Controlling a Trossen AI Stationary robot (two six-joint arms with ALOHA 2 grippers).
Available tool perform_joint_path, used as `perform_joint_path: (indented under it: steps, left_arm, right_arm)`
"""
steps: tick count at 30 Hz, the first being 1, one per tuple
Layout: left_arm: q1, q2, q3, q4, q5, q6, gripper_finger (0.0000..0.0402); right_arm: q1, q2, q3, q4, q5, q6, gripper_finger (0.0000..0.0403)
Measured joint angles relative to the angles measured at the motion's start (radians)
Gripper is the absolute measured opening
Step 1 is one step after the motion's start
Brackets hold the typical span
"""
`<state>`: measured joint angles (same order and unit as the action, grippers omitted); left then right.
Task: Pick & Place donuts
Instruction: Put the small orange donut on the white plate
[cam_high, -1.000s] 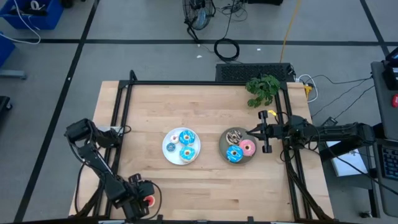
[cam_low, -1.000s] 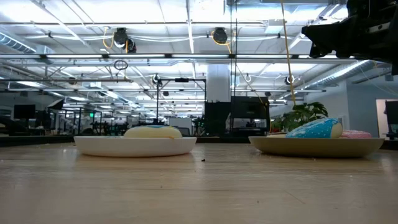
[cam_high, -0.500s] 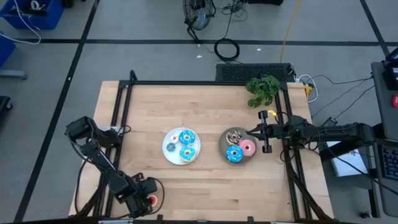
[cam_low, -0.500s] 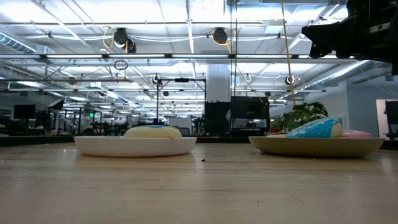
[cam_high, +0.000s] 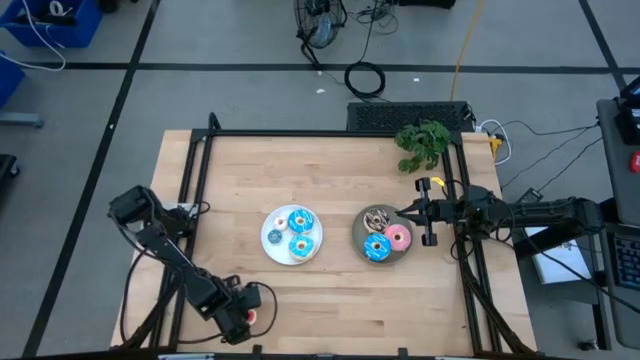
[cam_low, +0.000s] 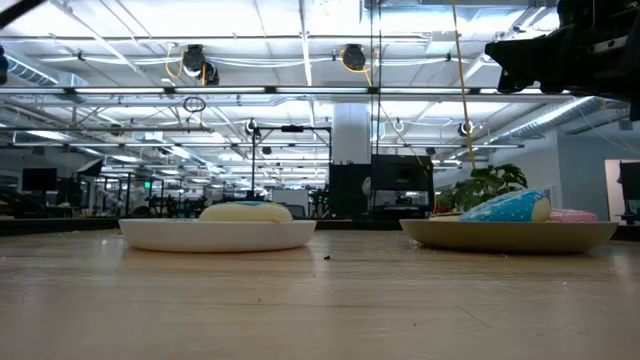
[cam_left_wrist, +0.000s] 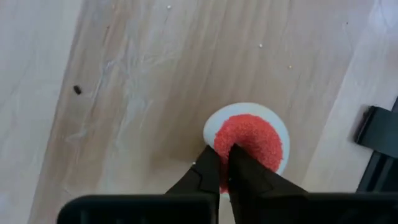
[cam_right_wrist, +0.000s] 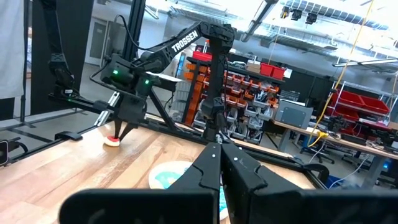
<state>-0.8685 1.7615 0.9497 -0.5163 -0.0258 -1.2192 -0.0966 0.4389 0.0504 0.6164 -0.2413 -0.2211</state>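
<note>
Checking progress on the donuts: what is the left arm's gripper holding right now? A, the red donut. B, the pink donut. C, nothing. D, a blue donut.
A: the left gripper has its jaws closed on the red donut near the table's front edge.

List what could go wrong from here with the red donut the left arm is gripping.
The left end effector pinches the red donut only at its edge, so it may slip or twist loose in transit. The white plate already carries blue donuts, so a drop there could knock them. The right end effector hovers at the grey plate, risking a clash if that is the target.
</note>
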Motion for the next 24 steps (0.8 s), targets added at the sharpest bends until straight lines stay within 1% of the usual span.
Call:
perform_joint_path:
  steps: [3,6,9,12,15,17,20,24]
  left_arm:
    - [0.010,0.000,0.007,-0.002,0.003,0.048,0.0020]
    - [0.021,-0.010,0.025,-0.029,-0.021,0.121,0.0010]
    - [0.044,-0.045,0.056,-0.106,-0.078,0.174,0.0010]
    - [0.065,-0.091,0.098,-0.209,-0.089,0.220,0.0012]
    - [0.086,-0.136,0.127,-0.377,-0.079,0.242,0.0007]
    - [0.099,-0.178,0.134,-0.458,-0.079,0.255,0.0009]
    - [0.126,-0.250,0.138,-0.499,-0.079,0.294,0.0015]
    - [0.186,-0.351,0.138,-0.553,-0.111,0.367,0.0007]
  right_arm:
    - [0.000,0.000,0.000,0.000,0.000,0.007,0.0000]
    - [0.000,0.000,0.000,0.000,0.000,0.018,0.0000]
    - [0.000,0.000,0.000,0.000,0.000,0.018,0.0000]
    - [0.000,0.000,0.000,0.000,0.000,0.017,0.0000]
    - [0.000,0.000,0.000,0.000,0.000,0.010,0.0000]
    - [0.000,0.000,0.000,0.001,0.000,0.010,0.0000]
    - [0.000,0.000,0.000,0.005,0.000,0.011,0.0000]
    - [0.000,0.000,0.000,0.012,0.000,0.011,0.0000]
